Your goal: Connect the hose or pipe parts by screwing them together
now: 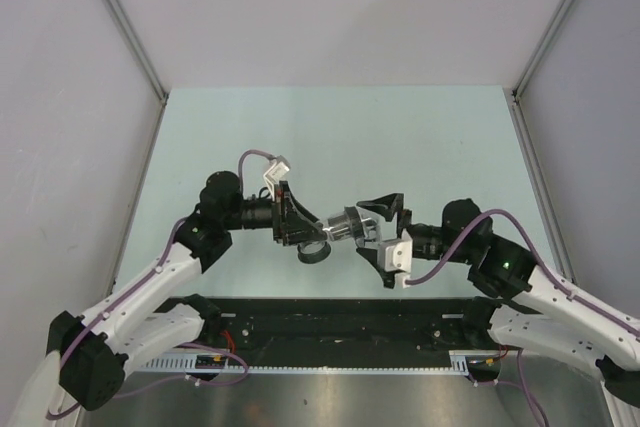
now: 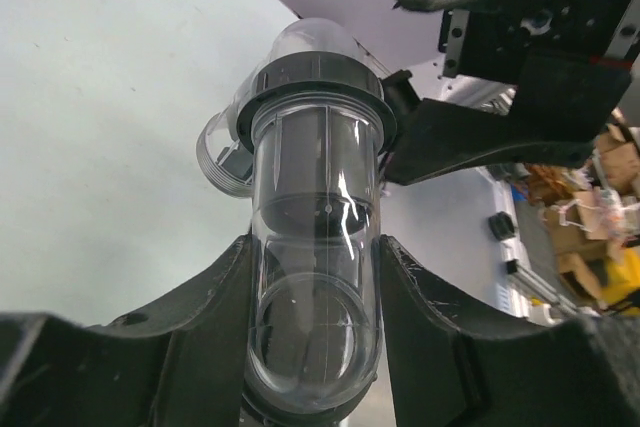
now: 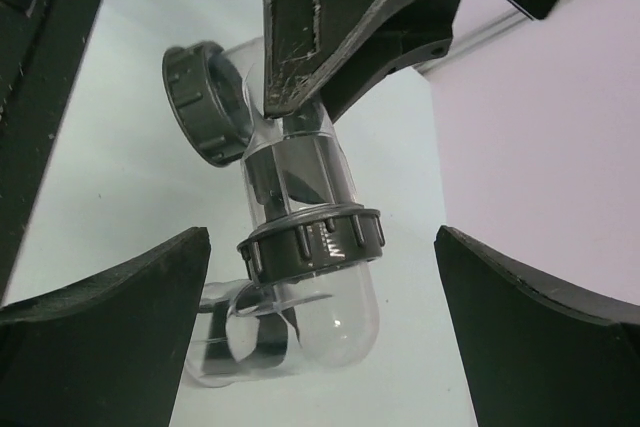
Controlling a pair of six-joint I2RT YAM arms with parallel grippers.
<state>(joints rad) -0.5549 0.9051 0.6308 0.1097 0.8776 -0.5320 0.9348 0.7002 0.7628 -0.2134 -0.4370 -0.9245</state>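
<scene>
Pipework point(image 1: 345, 222) hangs above the desk point(image 1: 430, 137), between our two arms. Our left hand point(image 1: 312, 225) is clenched on the clear tube point(image 2: 315, 277) below its dark ribbed collar point(image 2: 320, 87). Our right hand point(image 1: 380, 234) is released, its fingers spread wide to either side of the collar end.

Table point(image 1: 400, 137): pale green matt surface occupying the centre of the overhead frame, bounded at left and right by metal rails point(image 1: 142, 187). A black mounting strip point(image 1: 340, 315) lies along its lower edge, at bottom centre.
</scene>
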